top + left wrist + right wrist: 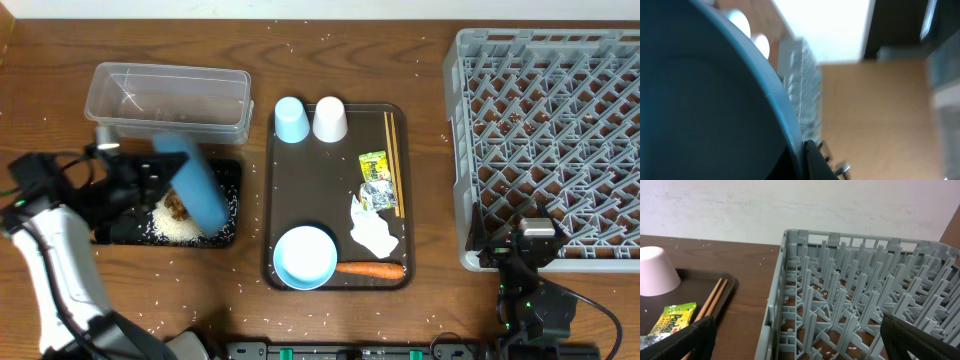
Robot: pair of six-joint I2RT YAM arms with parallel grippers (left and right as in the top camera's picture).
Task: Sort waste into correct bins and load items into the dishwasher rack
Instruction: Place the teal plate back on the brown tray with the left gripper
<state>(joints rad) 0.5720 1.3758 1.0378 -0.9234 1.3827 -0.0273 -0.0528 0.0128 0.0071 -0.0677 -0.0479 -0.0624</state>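
Note:
My left gripper (148, 185) is shut on the rim of the large blue plate (197, 188), which stands tilted on edge over the black tray (232, 170). White rice (182, 226) and a brown lump (177, 204) lie in that tray. In the left wrist view the plate (705, 100) fills the left side, with one finger (815, 162) against its rim. My right gripper (525, 240) is open and empty at the front edge of the grey rack (550, 130). The rack (850, 295) fills the right part of the right wrist view.
The clear tub (168, 98) stands behind the black tray. The brown serving tray (272, 200) carries a blue cup (291, 120), whitish cup (330, 119), chopsticks (393, 160), wrapper (374, 168), napkin (372, 230), bowl (305, 257) and carrot (370, 269). Rice grains dot the table.

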